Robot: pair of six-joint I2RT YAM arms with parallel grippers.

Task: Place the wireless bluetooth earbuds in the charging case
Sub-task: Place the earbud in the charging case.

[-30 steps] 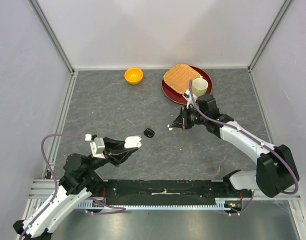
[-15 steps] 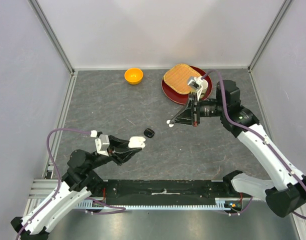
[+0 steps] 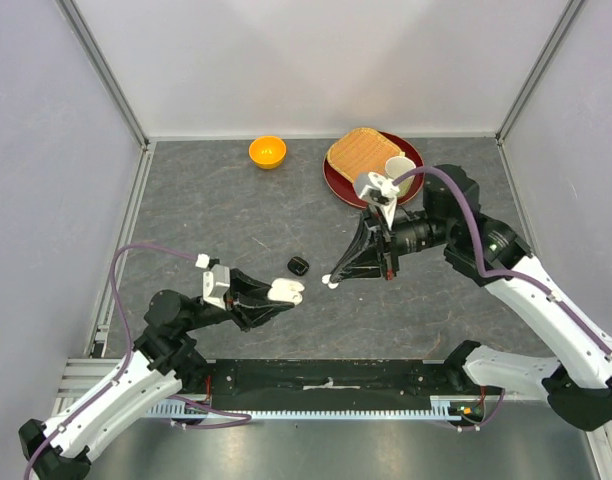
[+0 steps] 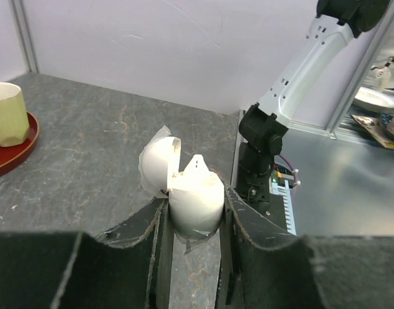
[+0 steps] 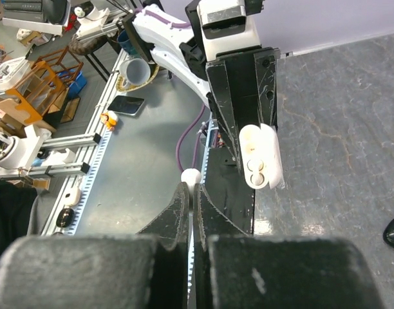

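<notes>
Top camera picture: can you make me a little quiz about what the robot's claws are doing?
1. True or false: the white charging case in the left claw has its lid shut.
2. What does the right claw pinch? A) a spoon B) a white earbud C) a coin
3. What colour is the plate under the cup?

Key: 1 false, the lid is open; 2 B; 3 red.
</notes>
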